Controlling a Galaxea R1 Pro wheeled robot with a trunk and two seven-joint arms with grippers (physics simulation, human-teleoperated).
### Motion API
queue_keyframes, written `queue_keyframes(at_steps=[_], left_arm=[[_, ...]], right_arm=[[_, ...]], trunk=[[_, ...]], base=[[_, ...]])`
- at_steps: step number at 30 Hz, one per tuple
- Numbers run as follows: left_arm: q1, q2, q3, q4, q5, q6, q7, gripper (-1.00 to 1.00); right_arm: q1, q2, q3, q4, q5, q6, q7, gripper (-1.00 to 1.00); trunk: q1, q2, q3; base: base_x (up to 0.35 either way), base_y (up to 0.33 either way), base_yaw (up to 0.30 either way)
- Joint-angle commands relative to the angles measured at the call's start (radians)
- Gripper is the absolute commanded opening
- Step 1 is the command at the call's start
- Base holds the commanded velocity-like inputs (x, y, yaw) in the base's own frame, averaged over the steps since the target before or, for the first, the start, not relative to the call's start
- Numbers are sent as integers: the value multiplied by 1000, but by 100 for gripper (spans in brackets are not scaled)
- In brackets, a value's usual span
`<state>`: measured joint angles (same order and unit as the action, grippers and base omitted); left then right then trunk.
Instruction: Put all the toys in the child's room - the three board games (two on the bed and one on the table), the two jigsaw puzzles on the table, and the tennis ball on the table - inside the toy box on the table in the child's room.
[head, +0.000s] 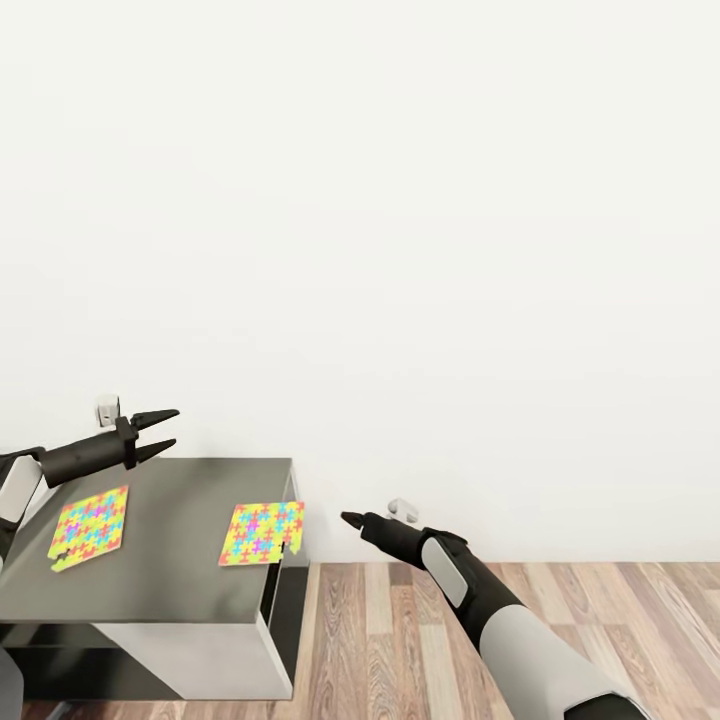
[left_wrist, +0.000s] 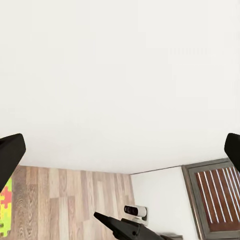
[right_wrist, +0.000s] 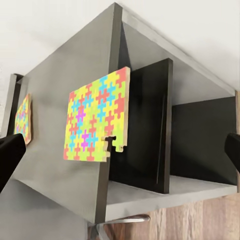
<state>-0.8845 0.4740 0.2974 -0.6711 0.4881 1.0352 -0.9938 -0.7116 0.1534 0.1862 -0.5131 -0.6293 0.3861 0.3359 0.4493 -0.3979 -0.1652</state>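
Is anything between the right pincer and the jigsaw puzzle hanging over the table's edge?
Nothing visible. The right pincer hangs beside the table, over the wood floor, and the gap to the overhanging jigsaw puzzle is bare. That puzzle's corner juts past the table edge, toward the pincer.

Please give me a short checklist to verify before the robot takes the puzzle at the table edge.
1. Right claw empty: ok.
2. Right claw open: ok, fingertips sit far apart in the right wrist view.
3. Near jigsaw puzzle reachable: ok, it overhangs the table edge facing the claw.
4. Claw touching puzzle: not ok, a gap remains.
5. Left claw out of the way: ok, open above the far jigsaw puzzle.
6. Toy box location: cannot tell.
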Motion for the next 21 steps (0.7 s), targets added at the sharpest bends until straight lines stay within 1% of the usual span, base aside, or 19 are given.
queue_keyframes(at_steps=[1,14,21], left_arm=[[-1,0,2,1,-3,3,-5,100],[-1,1,2,0,-3,5,-5,100],[-1,0,2,0,-3,4,-5,100]], right_arm=[[-1,0,1,0,-5,4,0,100],[-1,10,1,1,-6,6,-6,100],[-1,11,1,1,-6,7,-6,100]], trunk=[[1,-2,-2],[1,-2,-2],[1,-2,-2]], base=[[57,43,0],[17,9,0],[188,115,0]])
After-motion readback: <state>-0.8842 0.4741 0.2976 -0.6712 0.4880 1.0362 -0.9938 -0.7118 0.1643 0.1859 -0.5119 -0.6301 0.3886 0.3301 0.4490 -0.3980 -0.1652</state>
